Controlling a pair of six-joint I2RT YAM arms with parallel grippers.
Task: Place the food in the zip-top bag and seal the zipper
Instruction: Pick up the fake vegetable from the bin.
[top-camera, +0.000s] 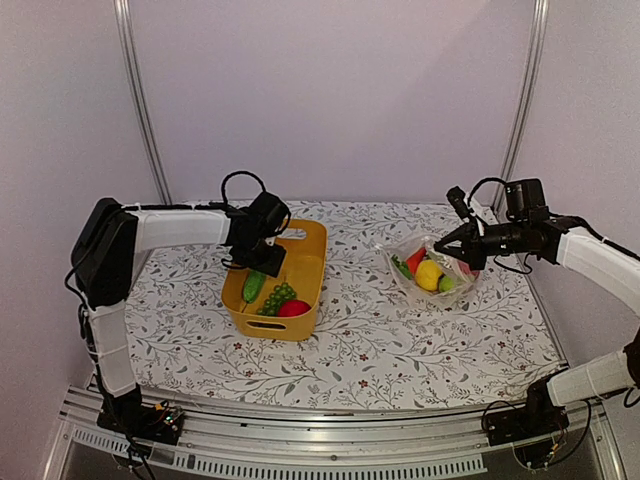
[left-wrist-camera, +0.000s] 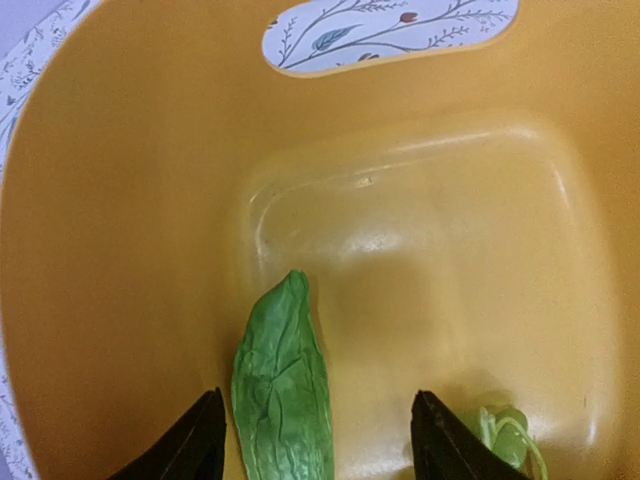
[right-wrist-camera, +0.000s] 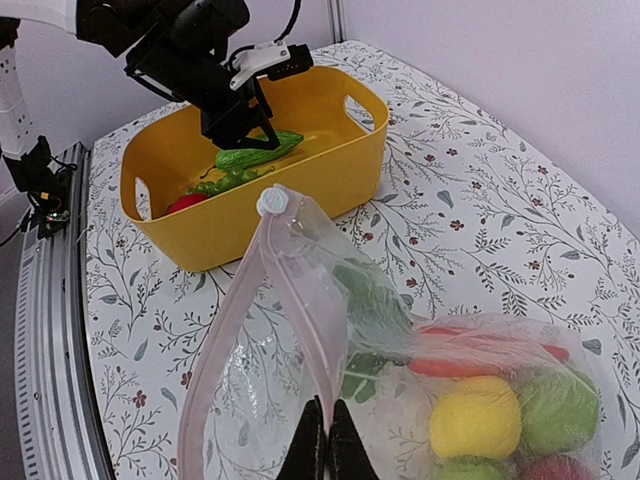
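In bag (right-wrist-camera: 240, 400): several pieces (right-wrist-camera: 475, 415) (yellow, red, green).
In tub (top-camera: 270, 328): gourd (left-wrist-camera: 282, 390), grapes (top-camera: 279, 296), red piece (top-camera: 294, 308).
Zipper (right-wrist-camera: 300, 295): unsealed.
Left jaws: wide over gourd.
Right jaws: pinching bag mouth.

Left arm (top-camera: 170, 228), right arm (top-camera: 600, 255): white shells, black joints (black cables looping); fingers (left-wrist-camera: 185, 445) black, apparently tapered

Top external: high behind arm bases, looks forward-down, far, covers whole table (top-camera: 380, 340). Left wrist: very close, aimed down into yellow tub (left-wrist-camera: 120, 200), left gripper (left-wrist-camera: 318, 420) at frame bottom. Right wrist: low, close on zip-top bag (right-wrist-camera: 250, 390), faces across table toward tub. Tub in all three views; bag in top and right wrist.
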